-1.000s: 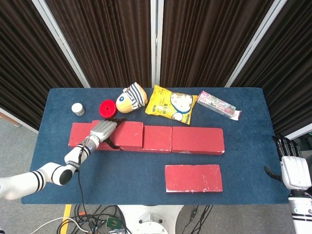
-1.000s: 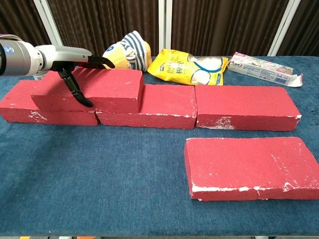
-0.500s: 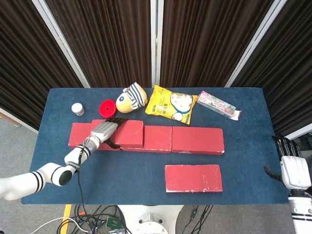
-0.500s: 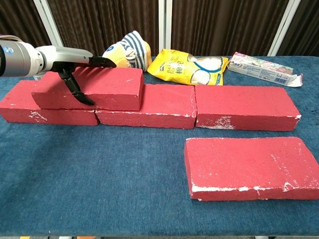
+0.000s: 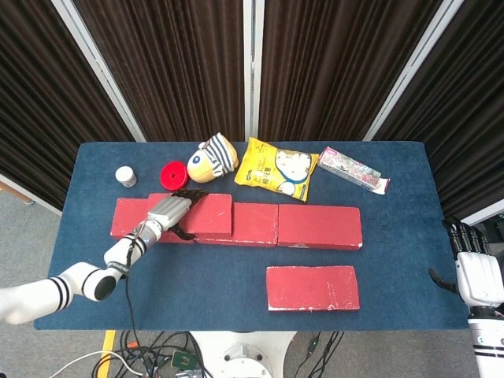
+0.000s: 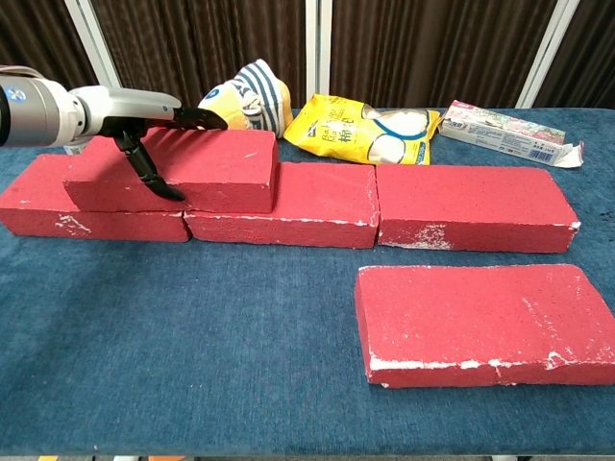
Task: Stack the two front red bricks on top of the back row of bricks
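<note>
bricks (image 6: 471, 206) red; table (image 6: 192, 346) blue; snack bag (image 5: 276, 168) yellow; striped toy (image 5: 213, 156) navy-white; lid (image 5: 172, 174) red

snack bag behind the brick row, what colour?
Yellow, with white and blue print: the snack bag shows best in the chest view.

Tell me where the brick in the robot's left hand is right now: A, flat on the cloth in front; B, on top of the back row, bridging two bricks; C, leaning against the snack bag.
B: the left hand holds the stacked brick atop the back row, bridging two bricks.
</note>
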`<state>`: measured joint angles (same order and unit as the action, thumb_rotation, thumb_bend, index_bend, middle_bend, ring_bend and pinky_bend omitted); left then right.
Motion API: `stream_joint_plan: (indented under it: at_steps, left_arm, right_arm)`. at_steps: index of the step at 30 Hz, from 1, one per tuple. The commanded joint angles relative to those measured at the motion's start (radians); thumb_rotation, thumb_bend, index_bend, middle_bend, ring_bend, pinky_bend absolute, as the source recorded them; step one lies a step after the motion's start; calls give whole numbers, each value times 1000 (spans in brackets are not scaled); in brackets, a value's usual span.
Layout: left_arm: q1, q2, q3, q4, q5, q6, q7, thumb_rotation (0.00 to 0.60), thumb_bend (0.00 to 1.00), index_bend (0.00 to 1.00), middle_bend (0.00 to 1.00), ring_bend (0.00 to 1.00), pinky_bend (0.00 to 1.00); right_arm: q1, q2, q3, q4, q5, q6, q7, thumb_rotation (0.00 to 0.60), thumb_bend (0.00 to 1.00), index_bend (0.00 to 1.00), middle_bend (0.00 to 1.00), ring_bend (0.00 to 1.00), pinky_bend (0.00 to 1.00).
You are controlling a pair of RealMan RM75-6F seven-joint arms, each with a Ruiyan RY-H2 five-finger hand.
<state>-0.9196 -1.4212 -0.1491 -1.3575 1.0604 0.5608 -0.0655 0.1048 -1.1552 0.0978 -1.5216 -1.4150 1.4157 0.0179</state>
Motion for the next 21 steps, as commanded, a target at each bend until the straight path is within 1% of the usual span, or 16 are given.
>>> stream_joint_plan:
  at_steps: [1,12,21]
  left_arm:
    - [2,2,1,-4,7,0,-7,600,153,16,0,0,0]
    - [13,14,-4,-11,81,5,-64,600,153,16,0,0,0]
    - [10,16,-2,-7,95,-3,-79,600,154,16,0,0,0]
  right_arm:
    - [0,0,0,1,0,-2,2,600,150,0,0,0,0]
    - [-3,4,1,-4,3,3,4,600,150,0,0,0,0]
    - [-3,1,1,1,6,0,9,600,151,0,0,0,0]
